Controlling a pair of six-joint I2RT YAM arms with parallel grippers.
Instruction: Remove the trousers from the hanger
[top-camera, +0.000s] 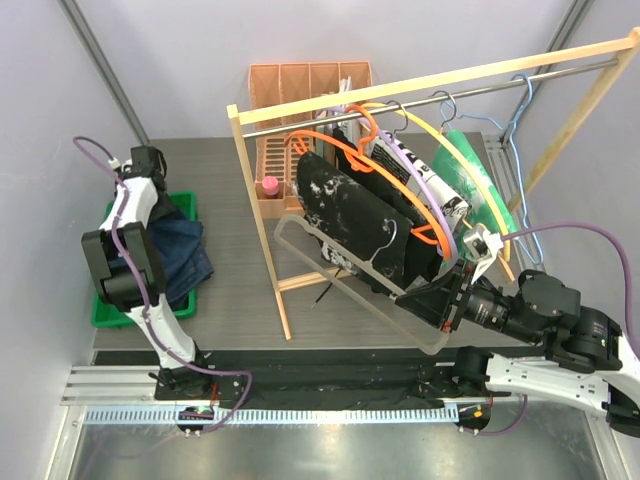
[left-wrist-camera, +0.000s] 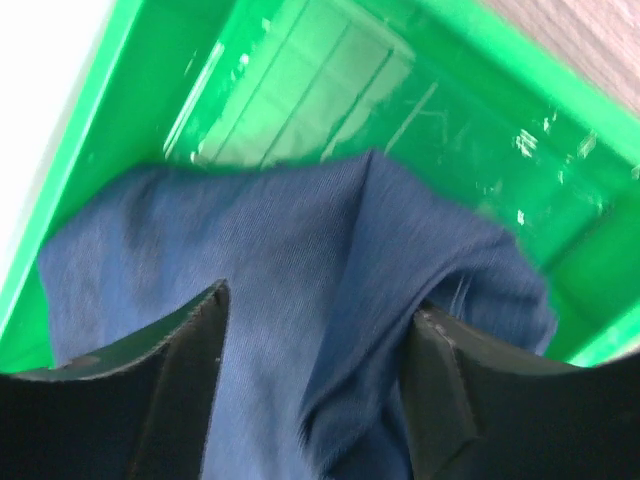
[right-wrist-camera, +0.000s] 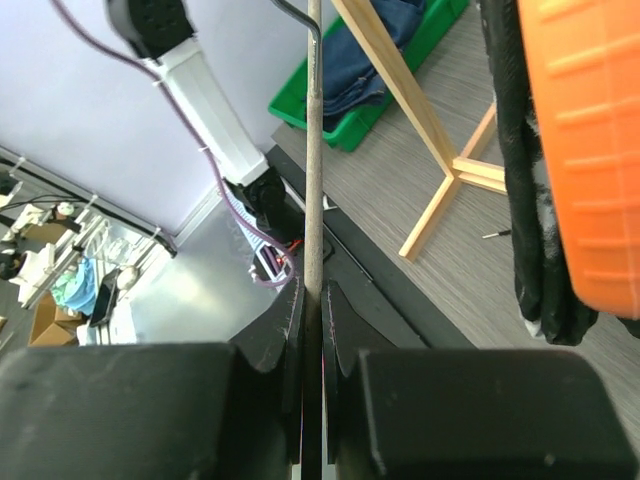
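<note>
The left arm (top-camera: 125, 255) covers part of the navy trousers (top-camera: 190, 255) from above. The right arm (top-camera: 550, 300) runs off the picture's edge. The orange hanger (right-wrist-camera: 590, 150) (very close to the right wrist camera) is blurry, and only 1 piece of it shows.
</note>
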